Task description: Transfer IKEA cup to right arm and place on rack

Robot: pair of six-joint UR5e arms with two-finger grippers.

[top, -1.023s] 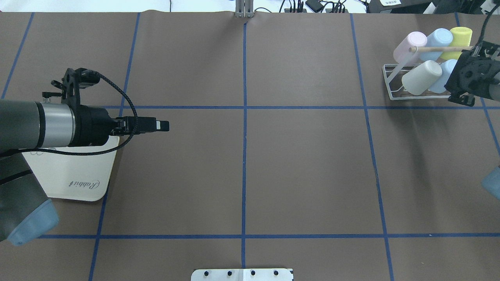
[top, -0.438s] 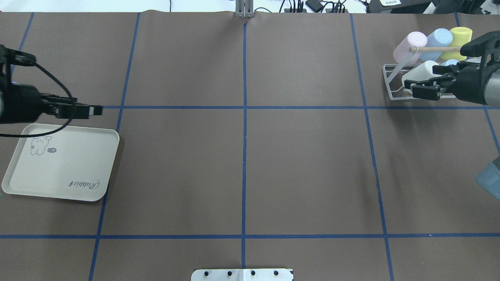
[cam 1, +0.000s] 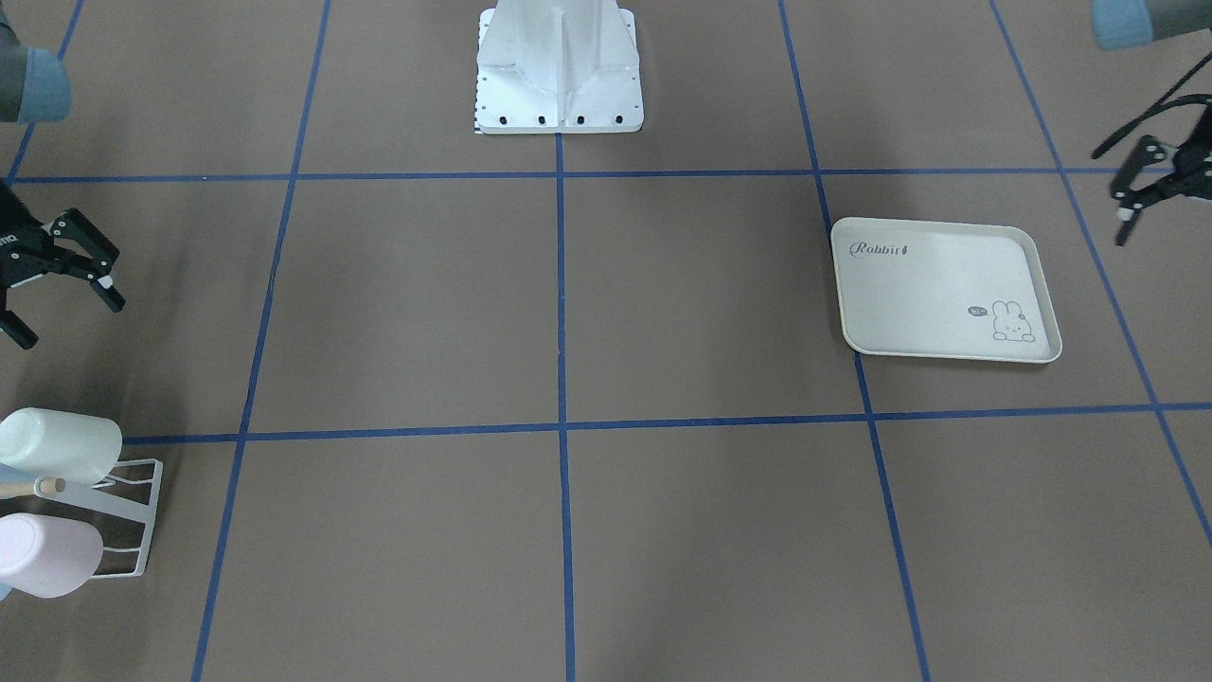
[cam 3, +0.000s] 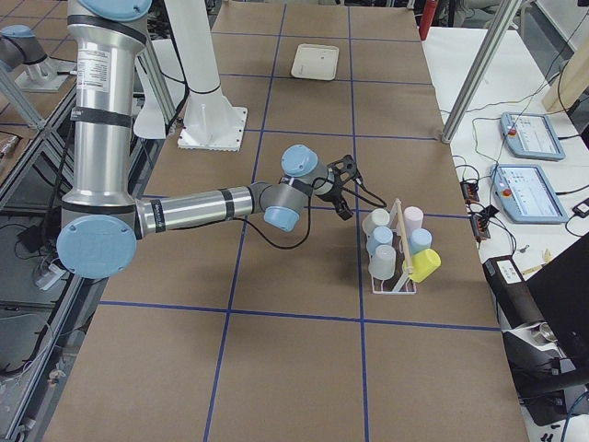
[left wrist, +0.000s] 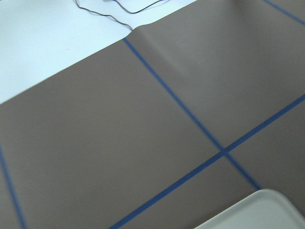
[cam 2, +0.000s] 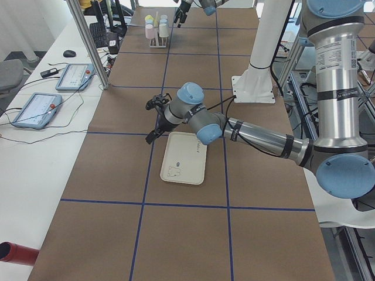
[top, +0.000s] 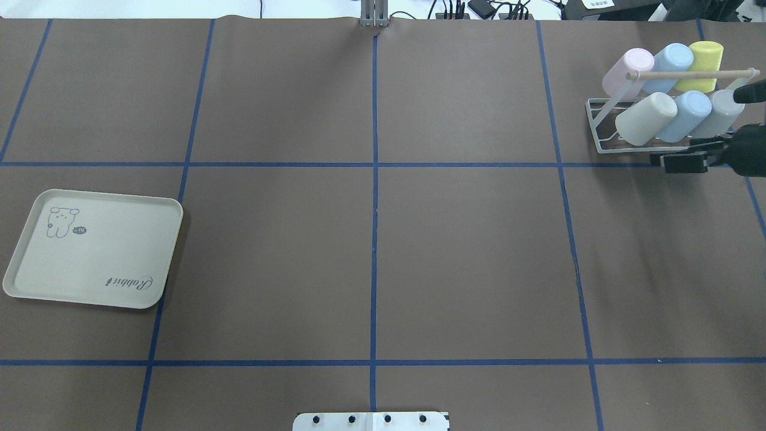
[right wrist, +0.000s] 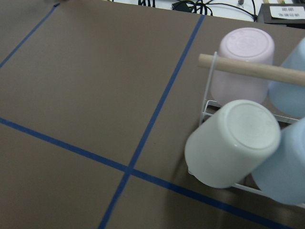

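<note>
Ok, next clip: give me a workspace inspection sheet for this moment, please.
Surface: brown table cover with blue tape grid, lying flat.
Job's things: rack holds six cups, all tilted; none seen elsewhere.
Clutter: cream tray, bare, far from the rack.
Grippers: right gripper open, empty, near the rack, not touching; left gripper open, empty.
Cables: black cable by the left gripper; leads beyond the far table edge.
Surroundings: control tablets on a side bench.
</note>
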